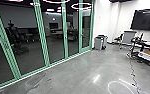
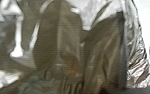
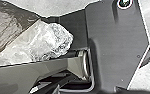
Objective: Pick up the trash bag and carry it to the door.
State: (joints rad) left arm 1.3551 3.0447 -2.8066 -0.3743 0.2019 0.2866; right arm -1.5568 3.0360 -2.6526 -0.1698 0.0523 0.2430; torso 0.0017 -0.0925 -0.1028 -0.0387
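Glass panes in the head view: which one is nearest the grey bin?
The rightmost pane, at the end of the green-framed row. Unlike the others, it adjoins the white wall, close to where the grey bin stands.

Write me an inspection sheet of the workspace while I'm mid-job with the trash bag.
Surface: smooth grey floor, with bright glare patches.
Job's things: trash bag, brownish see-through plastic, creased and shiny, close to the left wrist camera; crumpled clear plastic in the right wrist view.
Clutter: grey bin near the far end of the glass wall; loaded cart at the head view's right.
Grippers: grip on the bag cannot be told.
Cables: one dark cable along the floor, near the cart.
Surroundings: green-framed glass, white walls, dark screen.
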